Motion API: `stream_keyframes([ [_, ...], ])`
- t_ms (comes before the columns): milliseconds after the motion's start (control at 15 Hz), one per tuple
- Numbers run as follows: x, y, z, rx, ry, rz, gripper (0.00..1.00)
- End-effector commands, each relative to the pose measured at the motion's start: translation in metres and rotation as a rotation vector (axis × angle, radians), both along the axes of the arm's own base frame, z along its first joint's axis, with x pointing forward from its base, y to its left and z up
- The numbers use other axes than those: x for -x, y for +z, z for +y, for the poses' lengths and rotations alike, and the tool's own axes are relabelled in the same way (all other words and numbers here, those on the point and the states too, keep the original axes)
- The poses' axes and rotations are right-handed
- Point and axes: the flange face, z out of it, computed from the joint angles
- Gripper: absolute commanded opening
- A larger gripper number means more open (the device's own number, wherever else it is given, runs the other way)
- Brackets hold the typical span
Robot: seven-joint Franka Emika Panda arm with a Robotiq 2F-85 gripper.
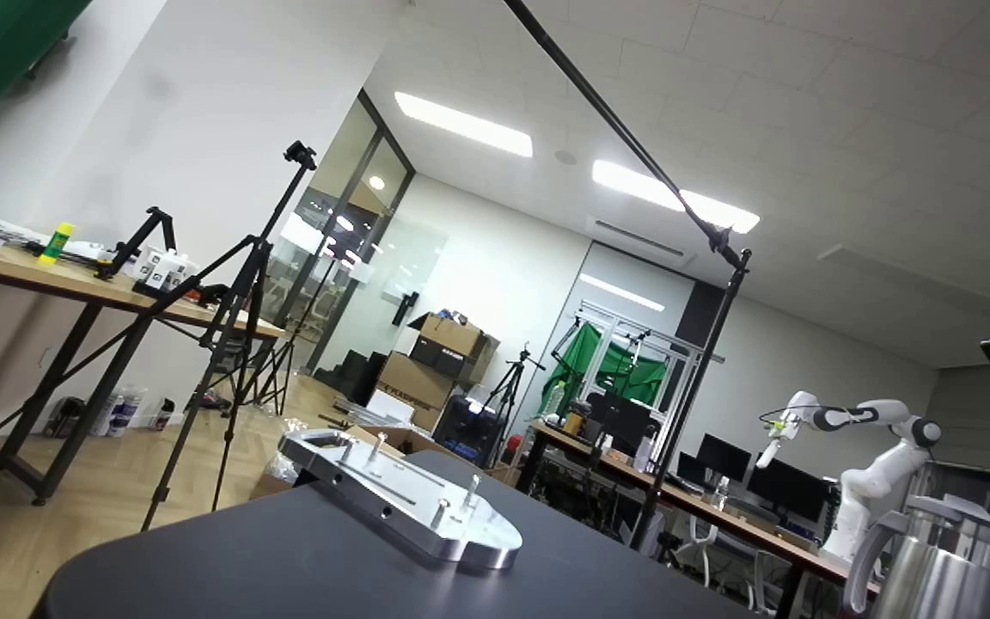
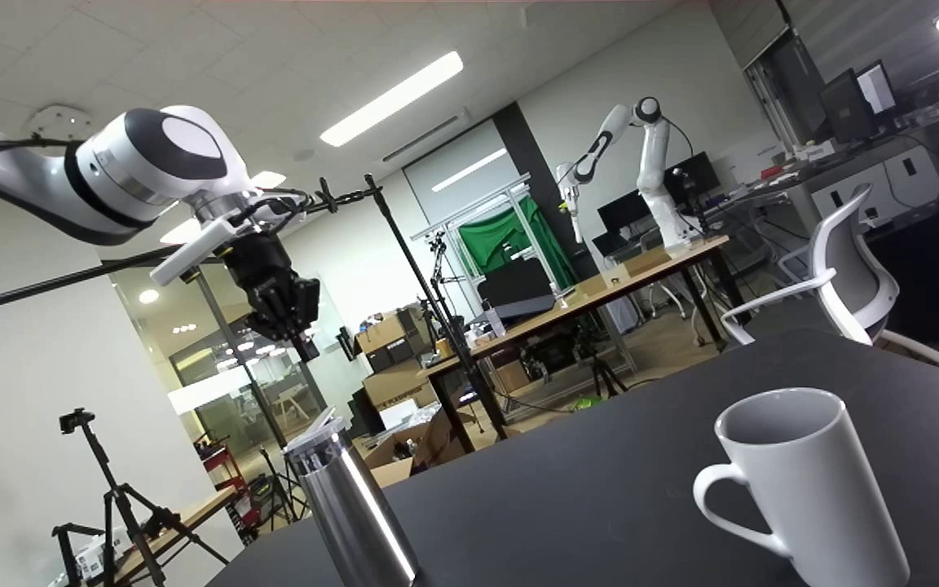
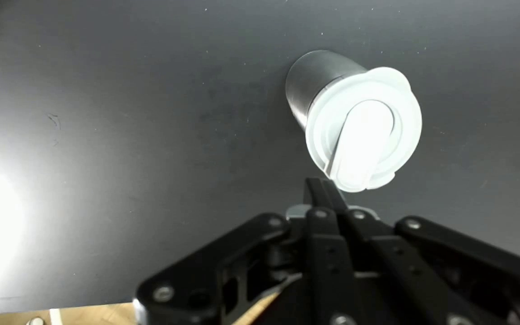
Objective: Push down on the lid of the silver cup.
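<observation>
The silver cup is a shiny metal cylinder. It stands upright on the dark table in both exterior views (image 1: 946,585) (image 2: 359,518) and in the wrist view (image 3: 316,76). Its pale grey lid (image 3: 404,117) sits on top, with a long tab across its middle that looks tilted up; the lid also shows in both exterior views (image 1: 963,513) (image 2: 315,436). My gripper (image 2: 305,349) is shut and empty, pointing down above the lid with a visible gap. In the wrist view the closed fingertips (image 3: 325,181) appear at the tab's near end.
A white mug (image 2: 804,489) stands on the dark table (image 2: 567,497) in an exterior view. A silver metal plate with upright pins (image 1: 409,494) lies on the table in an exterior view. A chair (image 2: 836,277) stands beyond the table. The table's edge (image 3: 70,307) shows in the wrist view.
</observation>
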Motion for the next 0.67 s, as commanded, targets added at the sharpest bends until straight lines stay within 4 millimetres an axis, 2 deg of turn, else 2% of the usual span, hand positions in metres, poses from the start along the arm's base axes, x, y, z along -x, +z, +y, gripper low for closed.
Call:
stream_keyframes([
  [0, -0.006, -0.008, 0.005, -0.005, 0.0, 0.02, 0.0],
  [333, -0.014, -0.028, 0.022, -0.044, 0.047, 0.013, 0.0],
  [600, -0.016, -0.039, 0.027, -0.033, 0.079, -0.017, 0.0],
])
